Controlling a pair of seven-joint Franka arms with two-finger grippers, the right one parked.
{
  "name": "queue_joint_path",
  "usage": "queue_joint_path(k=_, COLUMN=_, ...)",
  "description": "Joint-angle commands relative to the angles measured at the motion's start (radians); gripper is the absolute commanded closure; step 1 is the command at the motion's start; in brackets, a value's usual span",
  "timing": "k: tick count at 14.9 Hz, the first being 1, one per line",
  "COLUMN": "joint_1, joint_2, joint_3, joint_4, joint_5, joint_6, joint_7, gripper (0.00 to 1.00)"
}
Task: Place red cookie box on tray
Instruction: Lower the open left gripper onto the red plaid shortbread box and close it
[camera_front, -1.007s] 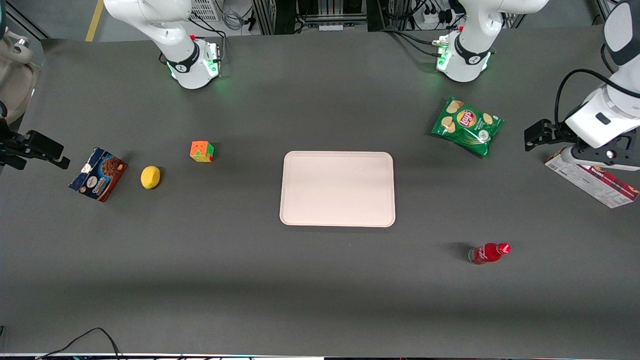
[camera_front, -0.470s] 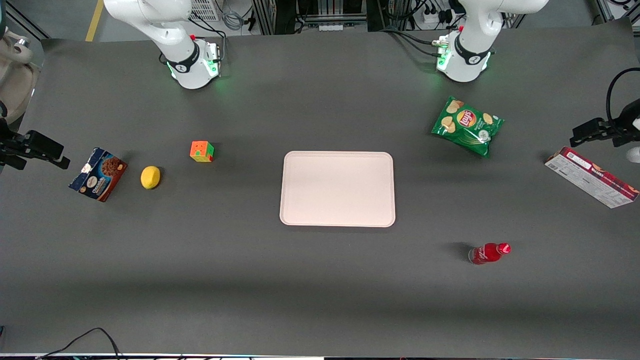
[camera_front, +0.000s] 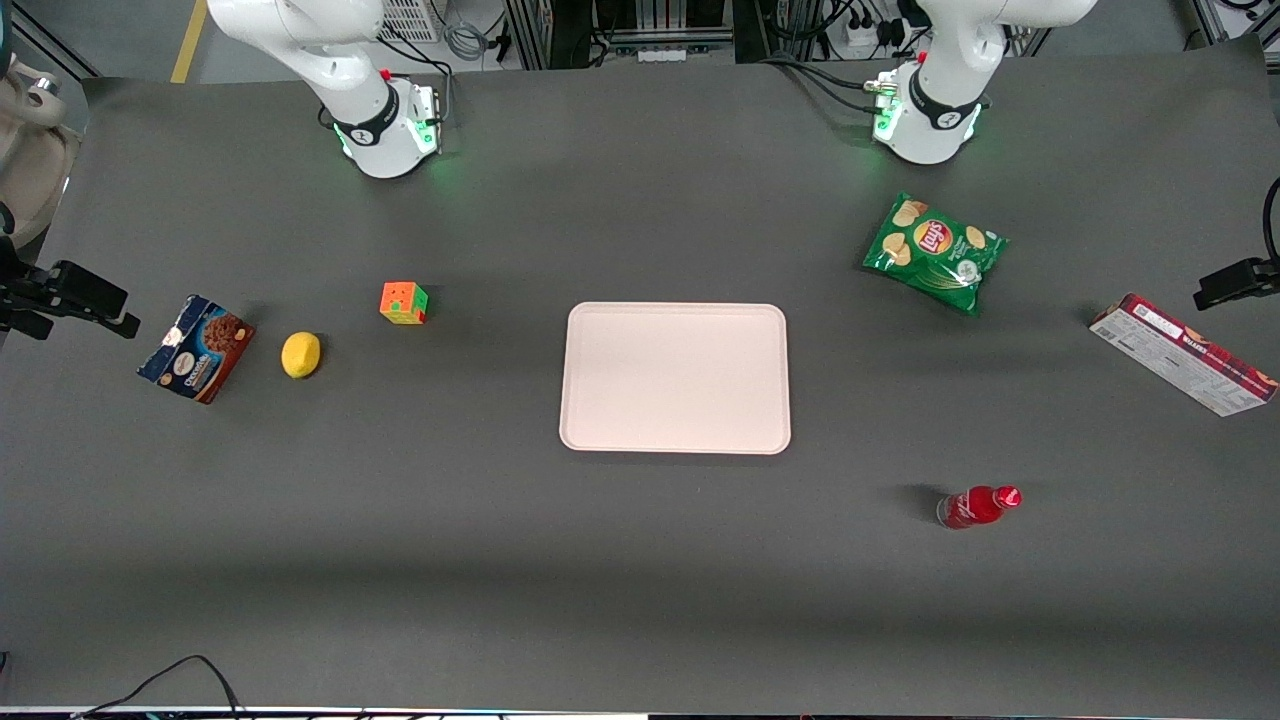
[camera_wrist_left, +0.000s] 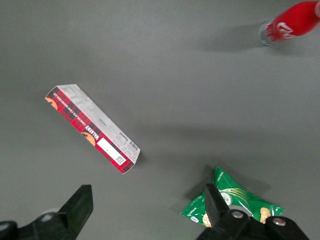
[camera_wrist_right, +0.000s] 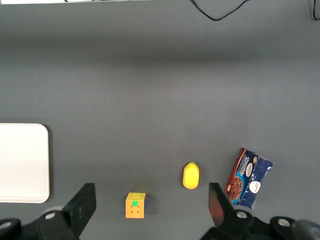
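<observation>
The red cookie box (camera_front: 1180, 355) (camera_wrist_left: 92, 128) lies flat on the dark table at the working arm's end, skewed to the table edge. The pale pink tray (camera_front: 675, 378) (camera_wrist_right: 22, 162) sits in the middle of the table with nothing on it. My left gripper (camera_wrist_left: 147, 205) hangs open high over the table with nothing between its fingers. It is apart from the box, over bare table between the box and the chips bag. In the front view only a black tip of the gripper (camera_front: 1238, 283) shows at the picture's edge, farther from the camera than the box.
A green chips bag (camera_front: 935, 252) (camera_wrist_left: 232, 207) lies between the tray and the box, farther back. A red bottle (camera_front: 978, 506) (camera_wrist_left: 290, 22) lies nearer the camera. Toward the parked arm's end are a colour cube (camera_front: 403, 302), a lemon (camera_front: 301, 354) and a blue cookie box (camera_front: 196, 347).
My left arm has drawn away from over the red cookie box toward the working arm's end, almost leaving the front view. The box has not moved.
</observation>
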Motion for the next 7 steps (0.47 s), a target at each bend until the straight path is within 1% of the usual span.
queue_joint_path(k=1, joint_1=0.039, joint_2=0.017, joint_3=0.006, joint_4=-0.001, joint_5=-0.002, joint_6=0.016, joint_7=0.048, gripper=0.0)
queue_joint_path(k=2, joint_1=0.056, joint_2=0.023, joint_3=0.032, joint_4=-0.008, joint_5=-0.024, joint_6=0.016, joint_7=0.047, gripper=0.0)
queue_joint_path(k=3, joint_1=0.065, joint_2=0.026, joint_3=0.069, joint_4=-0.031, joint_5=-0.088, joint_6=0.04, joint_7=0.051, gripper=0.0)
queue_joint_path(k=4, joint_1=0.069, joint_2=0.026, joint_3=0.093, joint_4=-0.074, joint_5=-0.124, joint_6=0.094, joint_7=0.051, gripper=0.0)
queue_joint_path(k=6, joint_1=0.072, joint_2=0.029, joint_3=0.121, joint_4=-0.158, joint_5=-0.121, joint_6=0.204, joint_7=0.033, gripper=0.0)
queue_joint_path(k=7, joint_1=0.078, joint_2=0.046, joint_3=0.123, joint_4=-0.18, joint_5=-0.108, joint_6=0.237, joint_7=0.03, gripper=0.0)
